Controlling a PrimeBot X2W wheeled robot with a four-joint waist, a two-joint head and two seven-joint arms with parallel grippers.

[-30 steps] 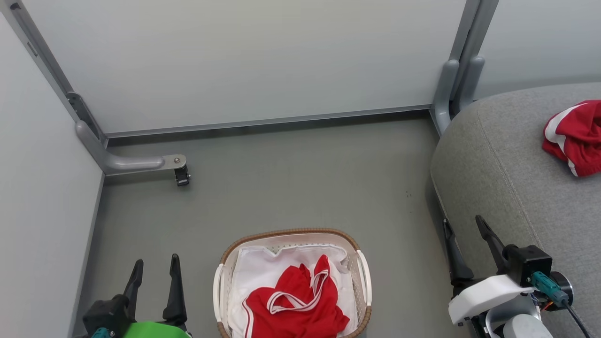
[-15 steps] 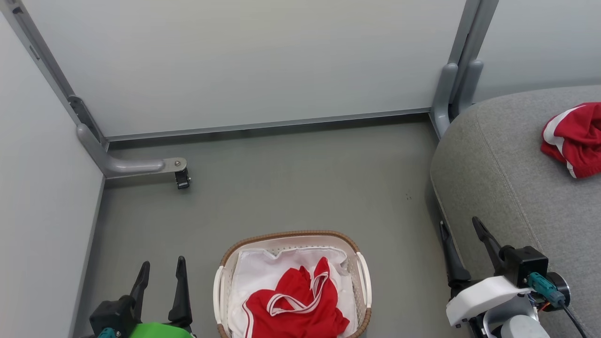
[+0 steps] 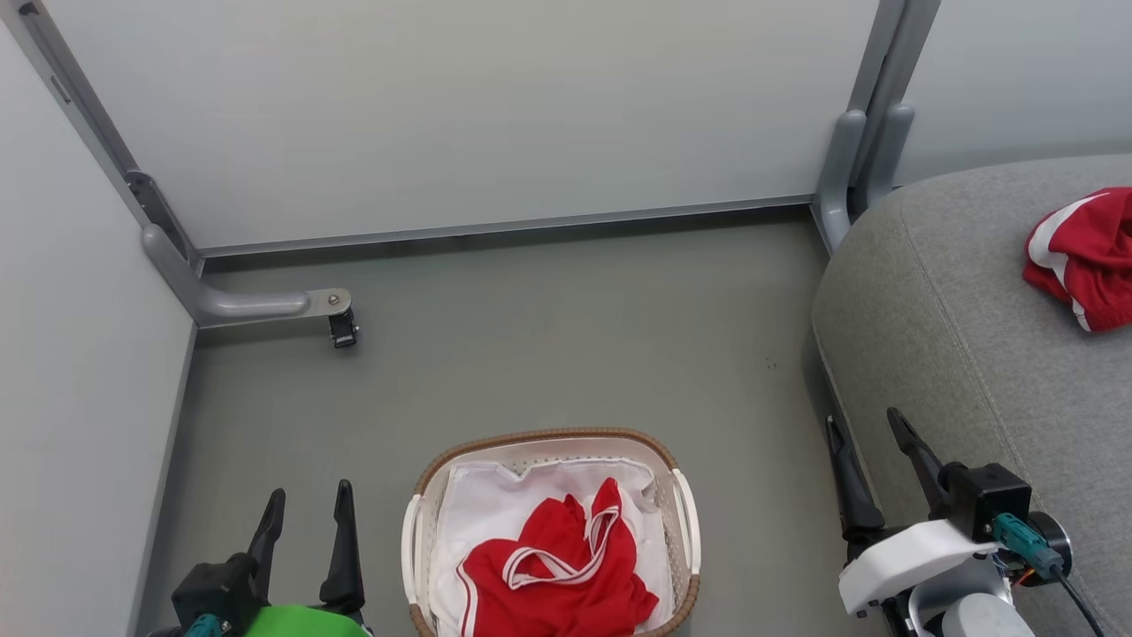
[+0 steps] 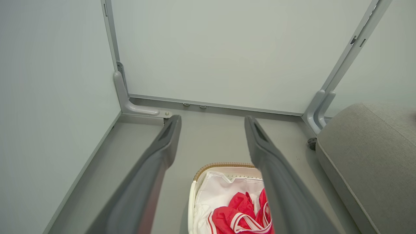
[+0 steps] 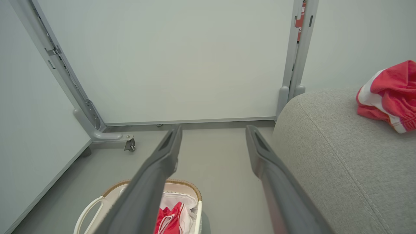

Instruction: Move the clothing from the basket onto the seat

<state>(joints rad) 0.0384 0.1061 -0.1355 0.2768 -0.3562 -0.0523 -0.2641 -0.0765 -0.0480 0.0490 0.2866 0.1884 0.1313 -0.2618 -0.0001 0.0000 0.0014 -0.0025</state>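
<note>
On the floor in front of me stands the cream basket (image 3: 548, 436) with a brown rim and a white liner. One red garment with white trim (image 3: 557, 575) lies crumpled inside it. A second red garment (image 3: 1083, 257) rests on the grey seat (image 3: 973, 310) at the right. My left gripper (image 3: 309, 491) hangs open and empty, left of the basket. My right gripper (image 3: 862, 418) is open and empty between the basket and the seat's edge. The left wrist view looks past the open left gripper (image 4: 213, 118) to the basket (image 4: 224, 165). The right wrist view has the open right gripper (image 5: 214, 128), the basket (image 5: 188, 185) and the seat (image 5: 341, 162).
Pale partition panels (image 3: 460, 115) wall in the back and left. A grey panel foot with a black caster (image 3: 340, 327) juts onto the floor at the left. Another panel post (image 3: 840, 177) stands by the seat's far corner. Open grey floor (image 3: 566, 336) lies beyond the basket.
My left gripper has shifted slightly right, toward the basket. The right gripper has edged a little left. Both garments lie as before.
</note>
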